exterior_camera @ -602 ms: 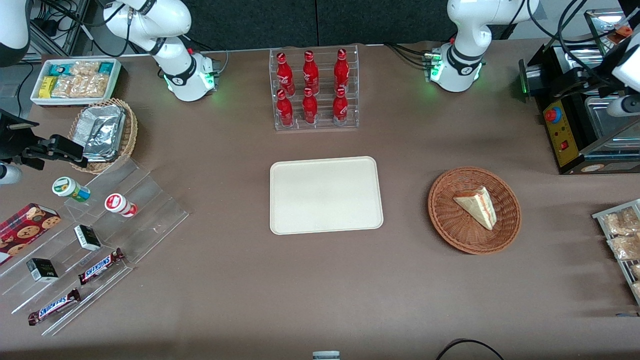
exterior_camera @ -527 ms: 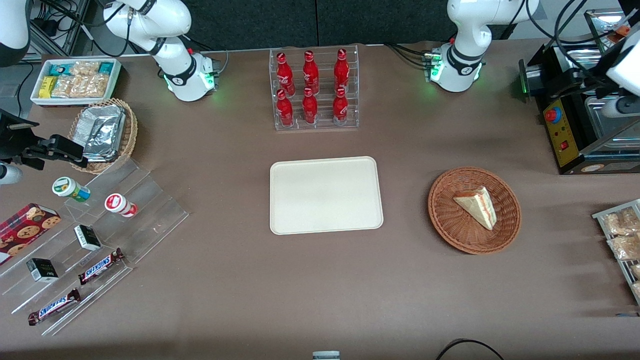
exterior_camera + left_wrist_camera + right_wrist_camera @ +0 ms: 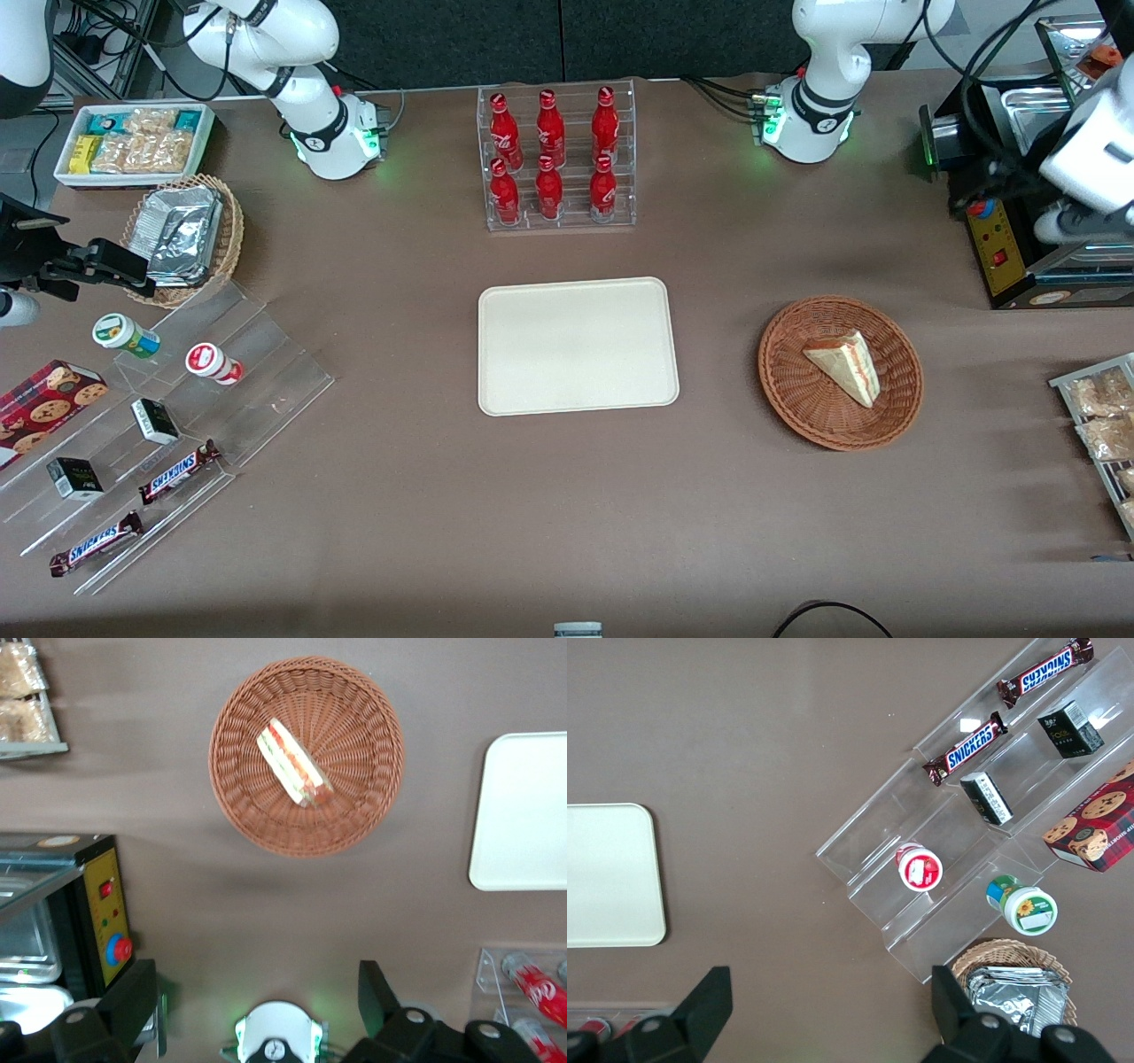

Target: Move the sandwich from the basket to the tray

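Sandwich (image 3: 844, 362) sits in the basket (image 3: 802, 400), gripper (image 3: 257, 1010) high above the table with its fingers spread wide and nothing between them.

The sandwich is a pale triangular wedge lying on its side in the reddish-brown woven basket, roughly in the middle of it; along the cut edge run red, pink and green filling layers, plainest from the wrist camera, where the wedge (image 3: 293, 763) lies slantwise across the weave (image 3: 354, 815). The cream tray (image 3: 496, 390) lies flat beside the basket, toward the parked arm's end of the table, apart from it. The gripper hangs toward the working arm's end, near the black machine (image 3: 1001, 257) with the red button.
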Motion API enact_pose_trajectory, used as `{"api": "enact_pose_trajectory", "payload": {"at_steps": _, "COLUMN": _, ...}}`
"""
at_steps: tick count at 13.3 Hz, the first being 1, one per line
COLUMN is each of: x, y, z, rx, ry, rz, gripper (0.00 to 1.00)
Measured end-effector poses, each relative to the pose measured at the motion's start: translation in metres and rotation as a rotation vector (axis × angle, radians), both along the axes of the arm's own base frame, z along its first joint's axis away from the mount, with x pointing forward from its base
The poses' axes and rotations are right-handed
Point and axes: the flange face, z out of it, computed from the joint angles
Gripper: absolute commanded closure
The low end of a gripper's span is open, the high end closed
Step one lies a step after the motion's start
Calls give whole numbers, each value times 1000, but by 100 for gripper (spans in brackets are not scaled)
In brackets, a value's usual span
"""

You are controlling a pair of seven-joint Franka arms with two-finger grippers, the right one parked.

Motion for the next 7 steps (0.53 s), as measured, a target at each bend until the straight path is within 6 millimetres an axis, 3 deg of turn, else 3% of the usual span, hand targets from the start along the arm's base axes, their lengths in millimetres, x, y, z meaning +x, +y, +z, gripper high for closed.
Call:
{"api": "enact_pose_trajectory", "payload": {"at_steps": 2, "x": 12, "y": 1, "z": -41, "rx": 1, "ry": -26, "rz": 16, "gripper": 0}}
{"api": "enact_pose_trajectory", "payload": {"at_steps": 7, "x": 24, "y": 0, "z": -152, "rx": 14, "ry": -159, "rz": 313, "gripper": 0}}
